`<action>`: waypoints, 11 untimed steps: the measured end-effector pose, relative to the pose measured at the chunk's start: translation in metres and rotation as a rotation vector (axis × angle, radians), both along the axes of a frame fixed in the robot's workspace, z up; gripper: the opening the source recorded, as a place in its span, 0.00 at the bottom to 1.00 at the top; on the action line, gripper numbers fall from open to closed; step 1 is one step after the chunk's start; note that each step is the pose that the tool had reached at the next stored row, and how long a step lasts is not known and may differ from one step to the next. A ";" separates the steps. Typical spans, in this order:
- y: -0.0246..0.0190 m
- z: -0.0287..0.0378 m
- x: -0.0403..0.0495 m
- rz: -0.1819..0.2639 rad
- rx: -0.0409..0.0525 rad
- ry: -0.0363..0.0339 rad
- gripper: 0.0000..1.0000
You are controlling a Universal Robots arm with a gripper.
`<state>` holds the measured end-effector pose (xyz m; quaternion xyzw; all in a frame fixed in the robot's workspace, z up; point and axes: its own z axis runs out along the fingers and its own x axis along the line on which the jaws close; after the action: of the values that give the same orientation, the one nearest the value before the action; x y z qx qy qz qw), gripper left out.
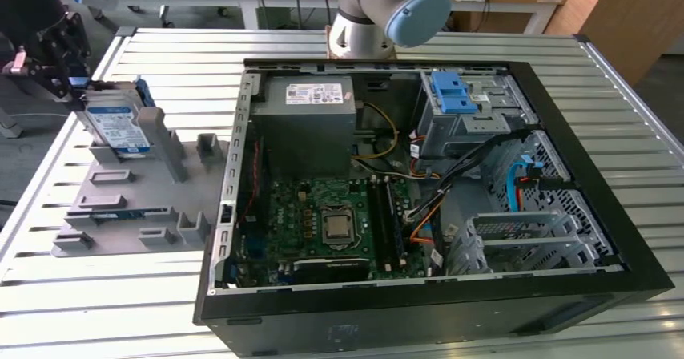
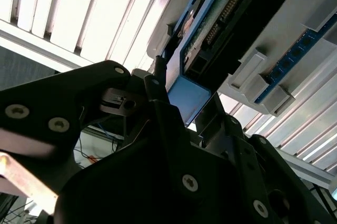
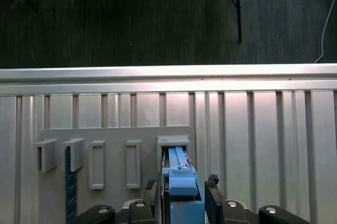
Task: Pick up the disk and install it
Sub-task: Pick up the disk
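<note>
step in hand: the pick, grasp stage. disk [image 1: 115, 127] is not lifted yet. it stands on edge in a slot at the far corner of the grey holder [image 1: 139, 207], which sits along the table [image 1: 128, 311] edge on the exterior view's left.

gripper [image 3: 182, 184] is down over the disk's top edge. in the first wrist view the fingers [image 3: 212, 182] flank it, one each side, close in. i see a thin dark gap on one side, but i read the jaws as clamped on the disk, not open.

next move calls for, by my read: a straight pull along the slot. any tilt would likely bind the rails in the holder.

materials:
- disk: flat silver metal slab, blue-and-white label, blue plastic side rails. smooth, hard faces, so i'd expect it to be slippy under thin pads.
- holder: matte grey plastic, blocky ribs and rectangular pockets.
- table: ribbed bare aluminium slats, shiny.
- pc case [image 1: 428, 315]: black sheet metal, lying open; grey steel drive cage [image 1: 486, 118] with blue latch [image 1: 457, 94] at its far corner.
</note>
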<state>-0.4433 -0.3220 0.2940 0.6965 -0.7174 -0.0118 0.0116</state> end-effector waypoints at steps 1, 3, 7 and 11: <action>0.0000 -0.0010 0.0001 0.000 0.0001 -0.0001 0.48; 0.0000 -0.0015 0.0002 0.000 0.0000 0.0002 0.48; 0.0000 -0.0017 0.0002 0.000 0.0000 0.0000 0.48; 0.0000 -0.0017 0.0002 0.000 -0.0004 -0.0002 0.48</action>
<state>-0.4430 -0.3221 0.2923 0.6965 -0.7173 -0.0116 0.0116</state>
